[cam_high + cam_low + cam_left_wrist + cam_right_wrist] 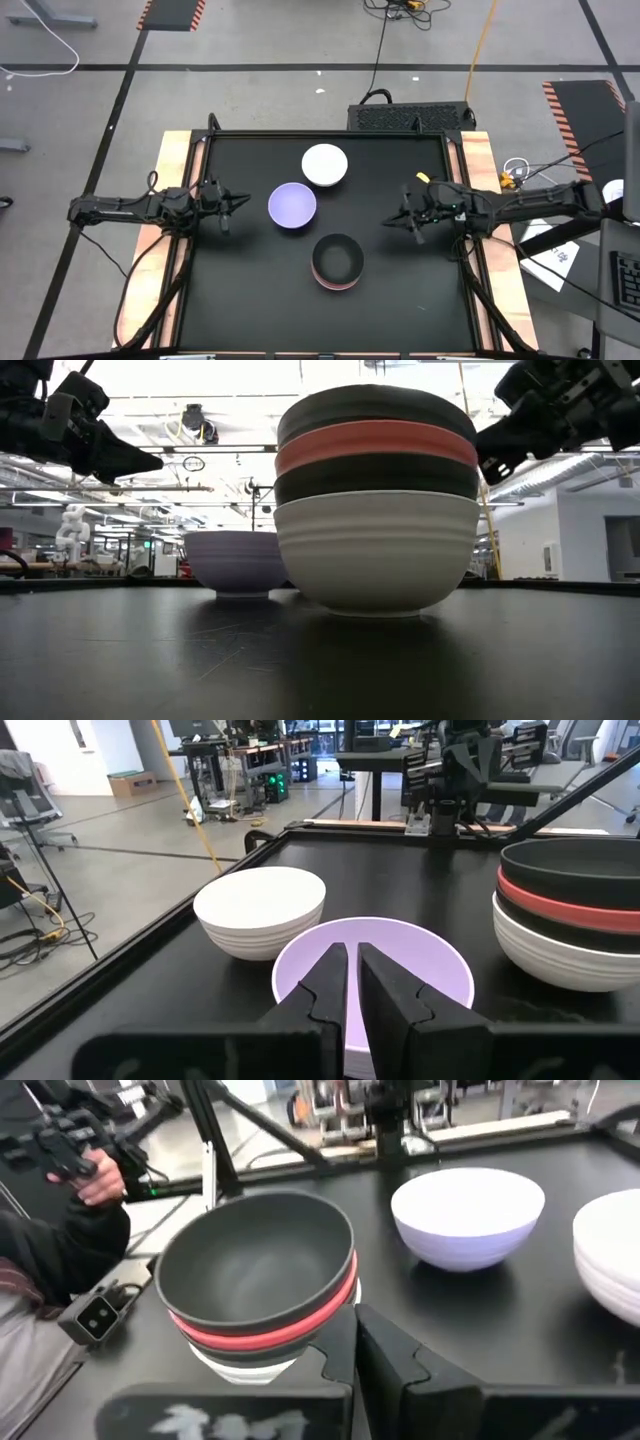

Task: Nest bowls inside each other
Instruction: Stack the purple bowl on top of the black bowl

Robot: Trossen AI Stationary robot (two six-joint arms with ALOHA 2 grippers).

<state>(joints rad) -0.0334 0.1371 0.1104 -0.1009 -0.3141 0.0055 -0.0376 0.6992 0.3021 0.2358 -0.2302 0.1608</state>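
While the stack (338, 262) of four nested bowls is sitting near the front middle of the table (220, 300) in the high view, the lavender bowl (292, 205) and the lone white bowl (325, 164) are lying apart behind it, so two pieces are remaining to be nested; the left gripper (233, 207) is hovering just beside the lavender bowl, clenched on nothing, and the right gripper (402, 221) is hanging clear of the stack, likewise clenched and empty. Passing to the low view, the stack (376, 500) is showing white at the base, then black, red and black, seated evenly, with the lavender bowl (237, 563) standing behind. Passing to the left wrist view, the narrowly closed fingers (395, 992) are pointing over the lavender bowl (410, 952), the white bowl (262, 910) lying beyond. Passing to the right wrist view, the stack (256, 1280) is sitting just ahead of the shut fingers (400, 1355). Judgement: the left jaws are needing to open before descending, straddle the lavender rim squarely, lift clear, and lower centred over the stack to avoid tipping it
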